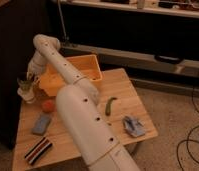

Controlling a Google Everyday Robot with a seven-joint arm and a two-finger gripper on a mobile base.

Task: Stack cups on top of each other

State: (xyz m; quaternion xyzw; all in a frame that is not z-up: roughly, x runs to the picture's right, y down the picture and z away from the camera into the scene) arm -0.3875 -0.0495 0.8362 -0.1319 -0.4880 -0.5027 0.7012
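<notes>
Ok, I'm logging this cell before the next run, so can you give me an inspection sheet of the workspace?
Surface: wooden table, crowded.
Job's things: green cup held over the white cup at the far left edge.
Clutter: yellow bin, orange ball, green pod, blue sponge, blue cloth, striped block.
Grippers: gripper at the green cup.
Cables: black cable on the floor, right.
Surroundings: dark shelving behind.

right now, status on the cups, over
Gripper at the table's far left corner, right above the cups. Green cup held over white cup. Ball and yellow bin beside, not blocking.
</notes>
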